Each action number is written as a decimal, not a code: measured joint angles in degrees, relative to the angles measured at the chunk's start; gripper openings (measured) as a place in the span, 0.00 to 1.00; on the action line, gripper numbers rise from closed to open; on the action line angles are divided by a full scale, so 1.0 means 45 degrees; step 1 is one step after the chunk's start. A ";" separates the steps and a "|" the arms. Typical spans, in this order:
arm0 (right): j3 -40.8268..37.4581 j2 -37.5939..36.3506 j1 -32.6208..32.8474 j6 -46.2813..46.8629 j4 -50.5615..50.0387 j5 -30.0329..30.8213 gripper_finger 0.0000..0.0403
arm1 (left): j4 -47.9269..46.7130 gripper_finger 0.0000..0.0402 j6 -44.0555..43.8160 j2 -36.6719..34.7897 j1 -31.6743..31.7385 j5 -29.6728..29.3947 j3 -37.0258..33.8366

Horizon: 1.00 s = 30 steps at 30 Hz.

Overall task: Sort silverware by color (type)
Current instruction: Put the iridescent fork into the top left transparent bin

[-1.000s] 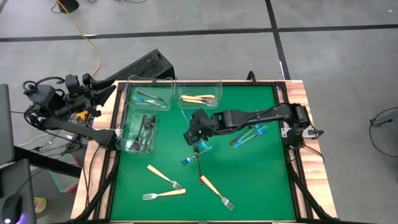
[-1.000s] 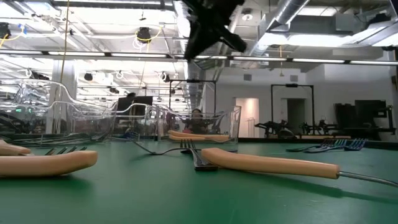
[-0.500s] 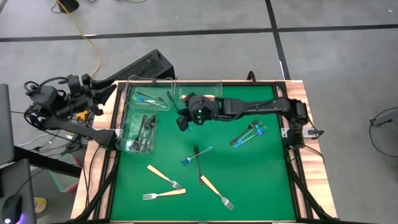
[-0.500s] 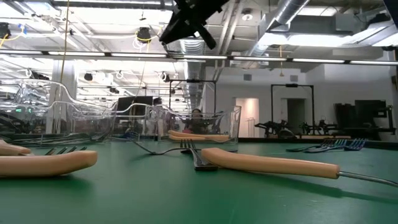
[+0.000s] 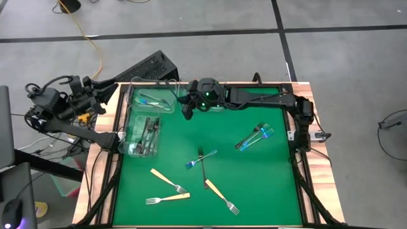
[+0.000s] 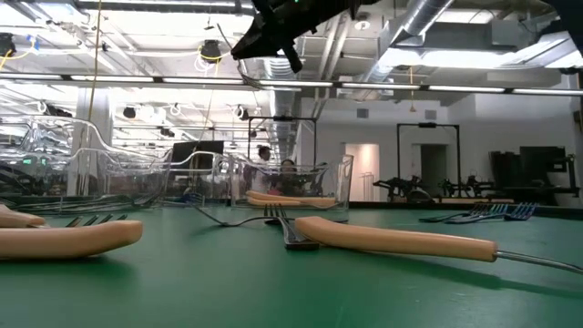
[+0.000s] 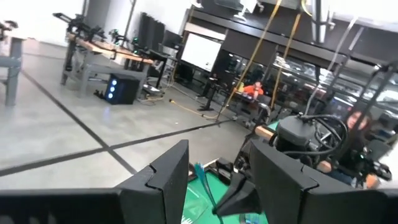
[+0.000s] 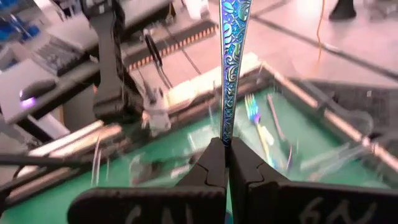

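overhead, the right gripper point(image 8: 224, 144) pinches a blue-iridescent fork point(image 8: 231, 50), seemingly just beside the clear bins point(image 5: 159, 98).

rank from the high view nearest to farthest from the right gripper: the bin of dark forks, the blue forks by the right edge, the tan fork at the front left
From the right gripper, whose jaws clamp a blue fork:
1. Bin of dark forks, to its left.
2. Blue forks, toward the right edge.
3. Tan fork, at the mat's front left.

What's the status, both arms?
Right end effector shut on blue fork, near the bin with blue forks. Left end effector open, parked off-table. Path clear.
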 joint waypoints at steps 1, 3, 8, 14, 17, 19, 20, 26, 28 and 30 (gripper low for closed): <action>0.0012 0.0083 -0.0115 -0.0084 0.0341 -0.0105 0.02 | -0.0079 0.38 -0.0156 0.0000 0.0000 -0.0086 0.0000; 0.0009 0.0202 -0.0419 -0.0126 0.0974 -0.0502 0.02 | -0.0282 0.38 -0.0331 0.0000 0.0000 -0.0258 0.0000; 0.0108 0.0647 -0.0943 -0.0567 0.3181 -0.0960 0.02 | -0.0297 0.38 -0.0353 0.0005 0.0000 -0.0510 0.0000; 0.1163 0.2112 -0.1348 -0.1398 0.4823 -0.1505 0.02 | -0.0291 0.38 -0.0046 0.0005 0.0000 -0.0628 0.0000; 0.2477 0.3234 -0.1334 -0.2112 0.5513 -0.1916 0.02 | -0.0285 0.38 -0.0036 0.0005 0.0000 -0.0629 0.0000; 0.3636 0.4146 -0.1350 -0.2323 0.5611 -0.1934 0.02 | -0.0284 0.38 -0.0036 0.0005 0.0000 -0.0629 0.0000; 0.4302 0.4617 -0.1376 -0.2338 0.5415 -0.1937 0.02 | -0.0280 0.38 -0.0036 0.0005 0.0000 -0.0629 0.0000; 0.8081 0.7152 -0.1622 -0.2280 0.3843 -0.1953 0.02 | -0.0280 0.38 -0.0002 0.0005 0.0000 -0.0692 0.0000; 0.7386 0.7215 -0.1710 -0.2358 0.5298 -0.1952 0.02 | -0.0313 0.38 -0.0002 0.0005 0.0001 -0.0791 0.0000; 0.7179 0.7342 -0.1793 -0.2307 0.5391 -0.1912 0.02 | -0.0412 0.38 -0.0009 0.0005 0.0004 -0.0842 0.0000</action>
